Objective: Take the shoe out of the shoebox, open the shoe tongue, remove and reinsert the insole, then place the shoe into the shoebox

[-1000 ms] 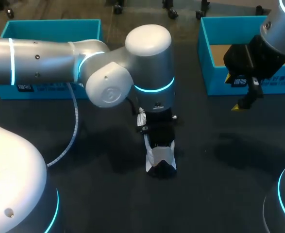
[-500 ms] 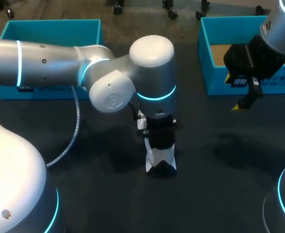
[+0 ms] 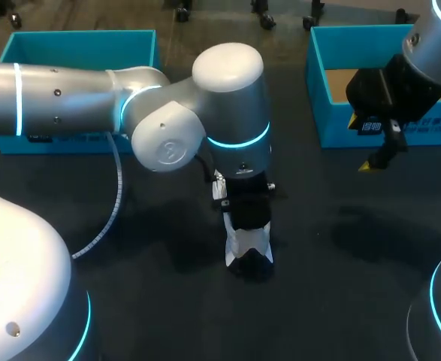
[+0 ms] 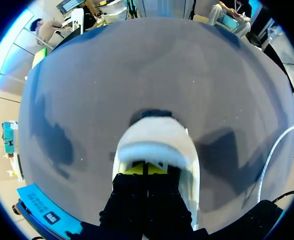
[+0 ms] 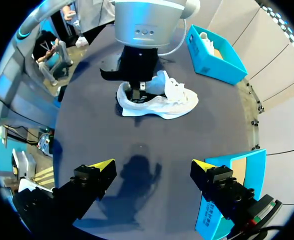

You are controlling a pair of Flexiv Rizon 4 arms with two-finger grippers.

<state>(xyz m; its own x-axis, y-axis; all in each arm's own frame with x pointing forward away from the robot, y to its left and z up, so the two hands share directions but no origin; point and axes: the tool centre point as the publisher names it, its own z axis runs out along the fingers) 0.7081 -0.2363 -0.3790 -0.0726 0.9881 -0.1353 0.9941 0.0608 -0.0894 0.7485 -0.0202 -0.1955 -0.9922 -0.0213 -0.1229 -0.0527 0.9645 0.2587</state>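
The white shoe [image 3: 247,242] lies in the middle of the table [image 3: 333,301], outside the boxes. The left gripper [image 4: 145,168] sits in its opening, fingers seemingly pressed together. Farther off, the right gripper [image 5: 153,167] hangs with fingers spread, near the right shoebox [image 3: 336,124].

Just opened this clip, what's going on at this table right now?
The white shoe is out of its box and sits in the middle of the dark table. The left arm's claw is pushed down into the shoe's opening; whether it grips the insole cannot be seen. The right arm's claw hangs open and empty above the table, beside the blue box on the right, well clear of the shoe.
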